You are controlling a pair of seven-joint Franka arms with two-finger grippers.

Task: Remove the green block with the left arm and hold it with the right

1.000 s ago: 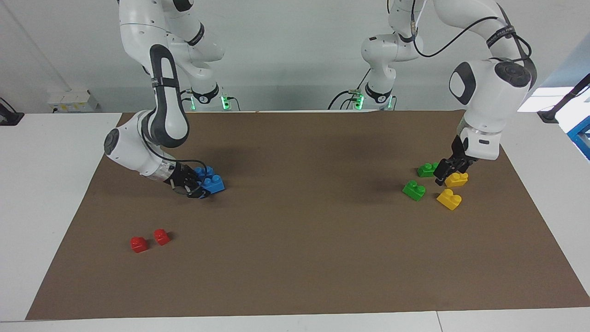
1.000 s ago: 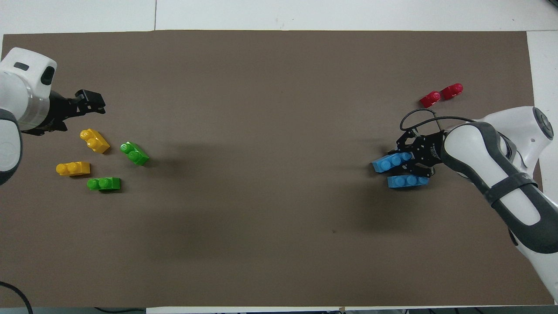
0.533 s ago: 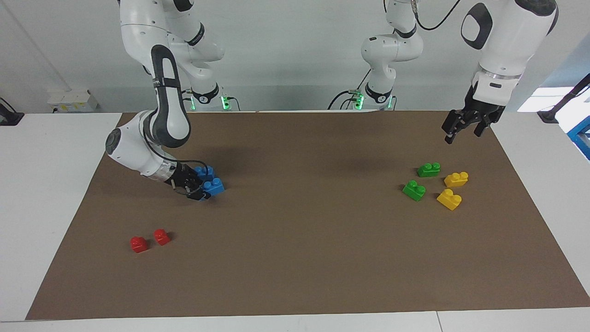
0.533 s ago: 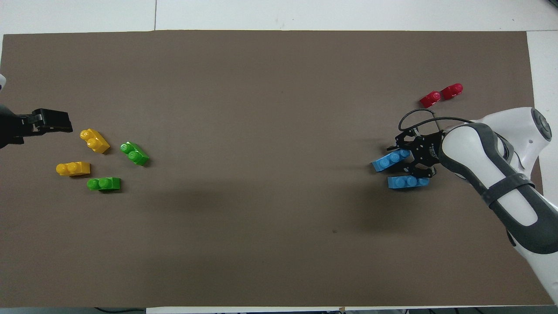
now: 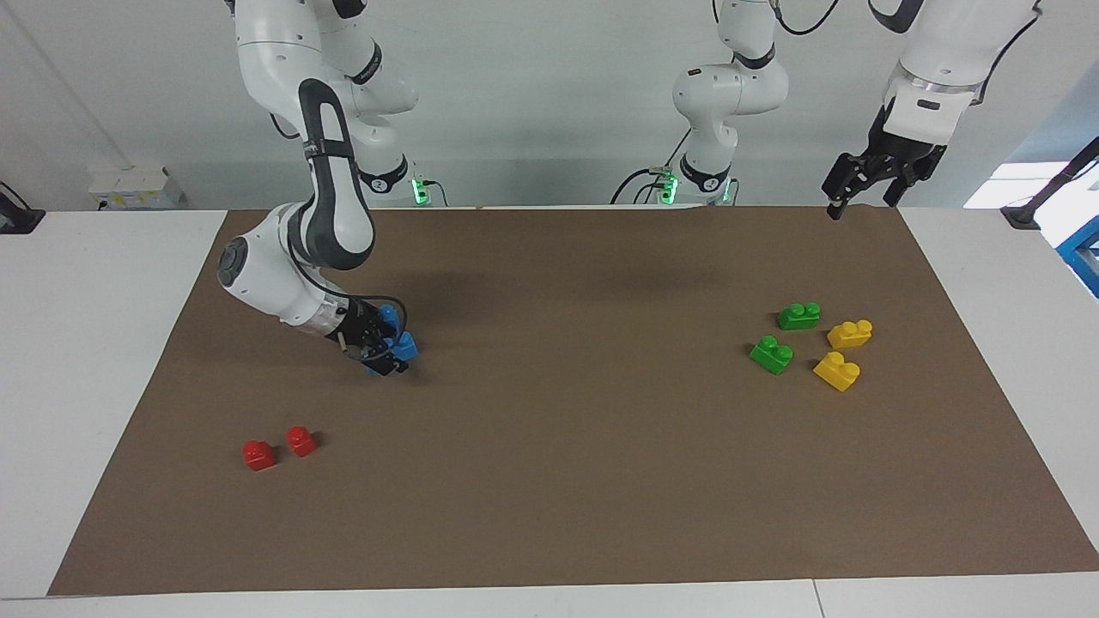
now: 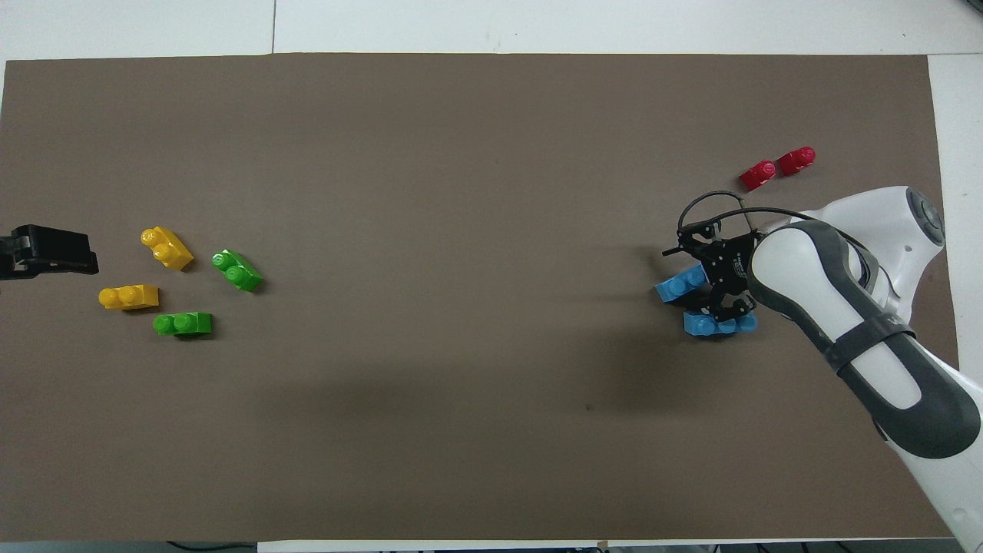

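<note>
Two green blocks lie on the brown mat toward the left arm's end. One green block is nearer to the robots than the other green block. My left gripper hangs open and empty, high above the mat's edge at that end and well clear of the blocks. My right gripper is low over two blue bricks toward the right arm's end. Both blue bricks rest on the mat.
Two yellow bricks lie beside the green blocks, closer to the mat's end. Two small red bricks sit farther from the robots than the blue bricks.
My left gripper has risen from beside the yellow bricks to high above the mat's edge. The right arm has shifted slightly over the blue bricks. No brick has moved.
</note>
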